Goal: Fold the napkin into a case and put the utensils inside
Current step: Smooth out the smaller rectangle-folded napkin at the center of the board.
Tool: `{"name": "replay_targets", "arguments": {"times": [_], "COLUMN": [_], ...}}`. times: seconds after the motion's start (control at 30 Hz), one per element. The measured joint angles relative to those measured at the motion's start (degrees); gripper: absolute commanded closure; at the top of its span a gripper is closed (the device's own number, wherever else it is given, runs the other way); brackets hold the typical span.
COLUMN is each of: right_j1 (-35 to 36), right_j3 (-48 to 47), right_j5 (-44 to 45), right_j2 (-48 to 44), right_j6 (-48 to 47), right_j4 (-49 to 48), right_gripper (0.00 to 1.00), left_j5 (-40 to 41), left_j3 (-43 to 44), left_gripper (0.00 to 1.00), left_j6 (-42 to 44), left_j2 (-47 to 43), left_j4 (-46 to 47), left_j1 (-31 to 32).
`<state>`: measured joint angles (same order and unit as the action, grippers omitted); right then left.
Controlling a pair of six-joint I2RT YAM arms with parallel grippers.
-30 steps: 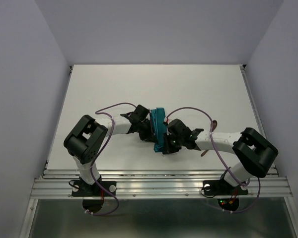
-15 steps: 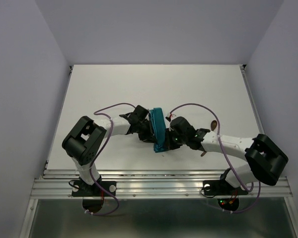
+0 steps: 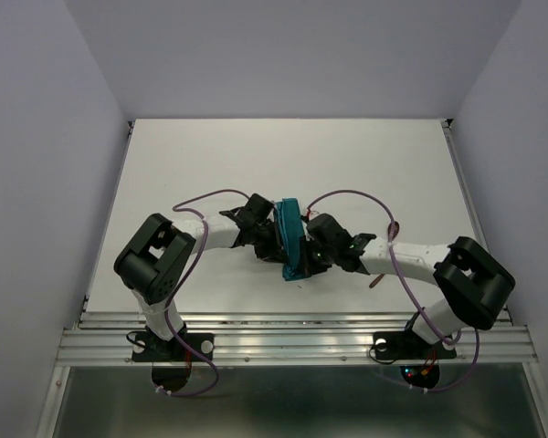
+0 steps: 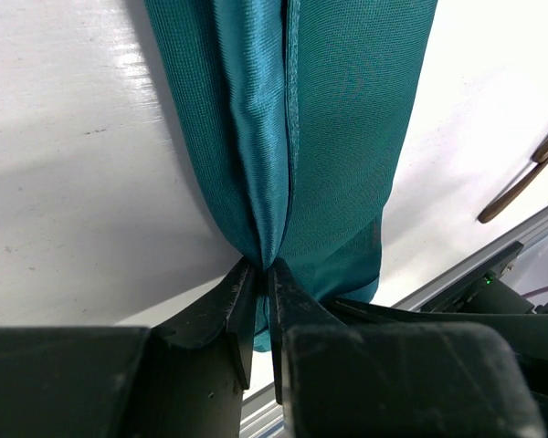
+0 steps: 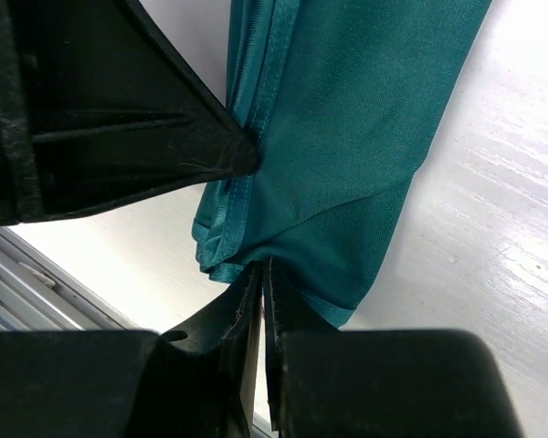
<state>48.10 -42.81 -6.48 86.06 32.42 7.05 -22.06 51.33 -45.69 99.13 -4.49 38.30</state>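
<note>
The teal napkin [image 3: 290, 239] lies folded into a narrow strip running away from the arms, mid-table. My left gripper [image 3: 272, 245] is at its left side, shut on a raised lengthwise fold of the napkin [image 4: 292, 137]; the pinch [image 4: 261, 266] sits near the strip's near end. My right gripper [image 3: 307, 261] comes in from the right and is shut on the near end of the napkin [image 5: 347, 137], its tips [image 5: 263, 266] on the hem. The utensils [image 3: 394, 230] are reddish-brown and lie to the right, mostly hidden under the right arm. Two thin utensils show in the left wrist view.
The metal rail [image 3: 292, 336] runs along the table's near edge, close behind the strip's near end. White table [image 3: 283, 164] stretches beyond the napkin to the back wall. The left gripper's black fingers [image 5: 119, 119] fill the upper left of the right wrist view, touching the cloth.
The right arm swung its elbow out to the right and came back; its gripper stayed on the napkin's near end. The left gripper held its place at the fold.
</note>
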Motion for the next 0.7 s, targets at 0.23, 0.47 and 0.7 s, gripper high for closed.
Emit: {"name": "replay_targets", "arguments": {"times": [0.23, 0.47, 0.7], "right_j1": [-0.11, -0.04, 0.00], "right_j3": [0.72, 1.40, 1.79], "right_j5": [-1.73, -2.36, -2.08], "right_j2": [3.21, 3.65, 3.39], "right_j6": [-0.44, -1.53, -3.19], "right_j4": [-2.78, -5.11, -5.40], "right_gripper": [0.91, 0.91, 0.92], "left_j5": [-0.11, 2.49, 4.35], "left_j3": [0.02, 0.07, 1.53], "left_gripper": [0.58, 0.53, 0.54], "left_j6": [0.09, 1.11, 3.13], "left_j2": [-0.13, -2.89, -5.27], "left_j4": [-0.46, -4.04, -6.95], "left_j1": [-0.02, 0.22, -0.83]}}
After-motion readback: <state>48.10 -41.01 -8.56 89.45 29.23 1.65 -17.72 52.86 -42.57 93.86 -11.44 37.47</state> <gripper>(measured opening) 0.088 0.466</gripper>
